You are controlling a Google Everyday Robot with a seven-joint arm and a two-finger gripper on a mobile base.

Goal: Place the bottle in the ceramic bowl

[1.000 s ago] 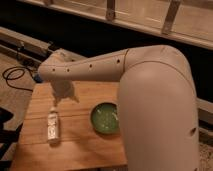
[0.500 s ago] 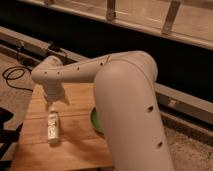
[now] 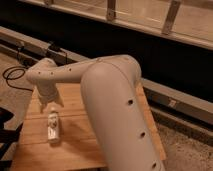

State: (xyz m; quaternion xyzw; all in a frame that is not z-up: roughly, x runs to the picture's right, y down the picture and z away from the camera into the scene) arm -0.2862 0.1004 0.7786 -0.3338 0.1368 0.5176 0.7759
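The bottle (image 3: 53,128) stands upright on the wooden table (image 3: 75,150), at the left, whitish with a pale label. My gripper (image 3: 50,106) hangs at the end of the white arm (image 3: 110,100), just above the bottle's top and very close to it. Whether it touches the bottle I cannot tell. The ceramic bowl is hidden behind the big white arm, which fills the middle of the view.
A black cable (image 3: 12,75) lies on the floor left of the table. A dark rail and ledge (image 3: 165,95) run behind the table. A black object (image 3: 5,125) sits at the table's left edge.
The arm has swung left and lowered the gripper towards the bottle. The arm's bulk now covers the green bowl, which showed a second ago. The bottle has not moved.
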